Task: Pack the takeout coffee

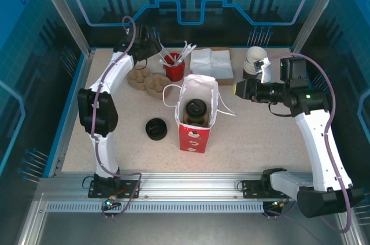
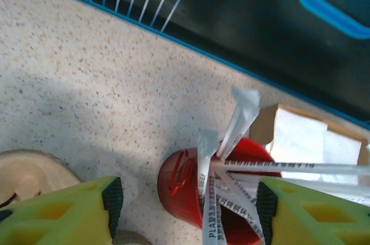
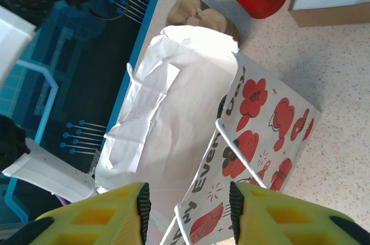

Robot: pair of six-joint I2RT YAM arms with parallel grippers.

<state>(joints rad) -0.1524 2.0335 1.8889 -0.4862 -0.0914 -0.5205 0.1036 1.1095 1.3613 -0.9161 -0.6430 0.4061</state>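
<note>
Left pincer (image 2: 189,201) wide, right pincer (image 3: 188,204) parted; takeout coffee (image 1: 196,110) upright in bag (image 1: 193,138).

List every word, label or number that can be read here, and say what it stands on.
"Eve…" and "Day": black lettering on the printed side of the paper bag; the rest is cut off or hidden.
"PLA…": on a straw wrapper in the red cup; the rest is blurred.
Print on the other wrappers: too small to read.

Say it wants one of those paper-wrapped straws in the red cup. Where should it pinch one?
Probably by the free top end of a wrapped straw, coming down from above: the straws fan out above the rim of the red cup, their lower lengths hidden inside.
</note>
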